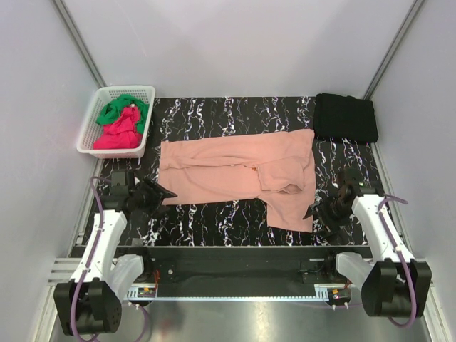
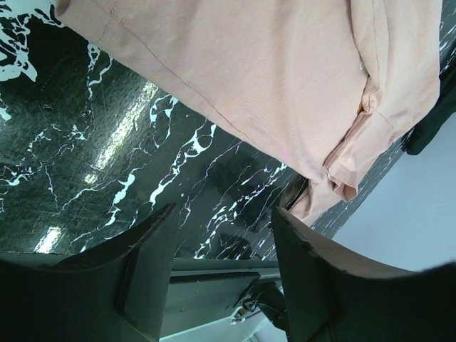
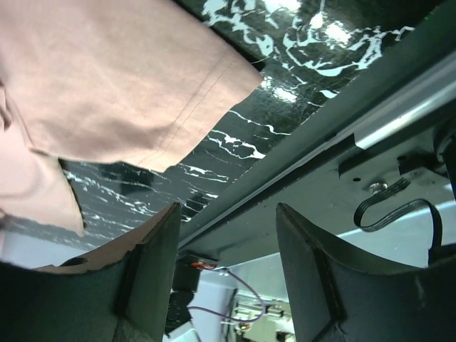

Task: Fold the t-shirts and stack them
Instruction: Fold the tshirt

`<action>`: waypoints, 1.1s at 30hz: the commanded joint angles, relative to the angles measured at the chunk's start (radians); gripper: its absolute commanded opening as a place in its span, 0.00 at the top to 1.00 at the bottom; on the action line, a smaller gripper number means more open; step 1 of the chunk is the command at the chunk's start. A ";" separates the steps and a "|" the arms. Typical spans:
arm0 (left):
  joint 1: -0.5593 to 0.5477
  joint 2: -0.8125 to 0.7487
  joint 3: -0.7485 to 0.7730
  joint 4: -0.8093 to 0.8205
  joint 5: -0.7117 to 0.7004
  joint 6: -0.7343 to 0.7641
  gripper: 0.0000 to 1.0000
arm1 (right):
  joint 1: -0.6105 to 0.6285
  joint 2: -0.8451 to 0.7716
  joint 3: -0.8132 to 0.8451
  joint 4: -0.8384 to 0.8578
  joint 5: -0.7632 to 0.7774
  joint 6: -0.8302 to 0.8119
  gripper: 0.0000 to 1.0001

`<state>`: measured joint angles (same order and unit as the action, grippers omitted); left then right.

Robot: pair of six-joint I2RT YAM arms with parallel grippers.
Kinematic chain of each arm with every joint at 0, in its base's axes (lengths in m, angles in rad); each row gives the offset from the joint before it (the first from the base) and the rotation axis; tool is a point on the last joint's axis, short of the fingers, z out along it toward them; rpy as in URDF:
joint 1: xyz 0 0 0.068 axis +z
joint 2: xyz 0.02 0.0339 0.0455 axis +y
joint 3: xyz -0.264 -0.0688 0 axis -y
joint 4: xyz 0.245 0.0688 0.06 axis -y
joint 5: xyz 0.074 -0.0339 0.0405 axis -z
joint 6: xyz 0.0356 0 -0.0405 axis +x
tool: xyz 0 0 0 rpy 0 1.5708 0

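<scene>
Though rumpled at one sleeve, soft salmon-pink t-shirt (image 1: 228, 167) flat on glossy marbled table (image 1: 214, 214), both jaws released.

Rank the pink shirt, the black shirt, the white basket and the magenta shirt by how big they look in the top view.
Largest to smallest:
1. pink shirt, clearly
2. basket
3. black shirt, somewhat smaller than the basket
4. magenta shirt, partly covered by the green shirt

Corner of a salmon-pink t-shirt (image 3: 107, 78) lies on the marbled bench (image 3: 306, 39) beyond the right end effector (image 3: 228, 214), spread wide, empty.
</scene>
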<state>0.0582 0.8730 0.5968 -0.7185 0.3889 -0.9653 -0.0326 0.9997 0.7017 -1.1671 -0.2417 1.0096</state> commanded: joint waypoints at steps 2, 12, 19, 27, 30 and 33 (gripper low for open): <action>0.003 0.017 0.057 0.010 0.036 0.002 0.41 | 0.000 0.071 0.064 -0.049 0.051 0.090 0.36; 0.003 0.049 0.077 0.031 0.062 -0.009 0.41 | 0.000 0.197 0.003 0.053 0.056 0.121 0.34; -0.004 0.057 0.077 0.042 0.082 -0.012 0.41 | -0.001 0.090 -0.136 0.158 0.002 0.196 0.31; -0.017 0.075 0.089 0.040 0.084 -0.007 0.42 | -0.001 0.048 -0.174 0.196 0.019 0.210 0.31; -0.024 0.080 0.103 0.040 0.085 -0.007 0.42 | -0.001 0.034 -0.186 0.198 0.030 0.230 0.31; -0.034 0.087 0.112 0.039 0.085 -0.003 0.43 | -0.001 0.011 -0.215 0.208 0.025 0.247 0.31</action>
<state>0.0326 0.9543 0.6552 -0.7078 0.4416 -0.9691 -0.0330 1.0401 0.5121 -0.9756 -0.2295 1.2140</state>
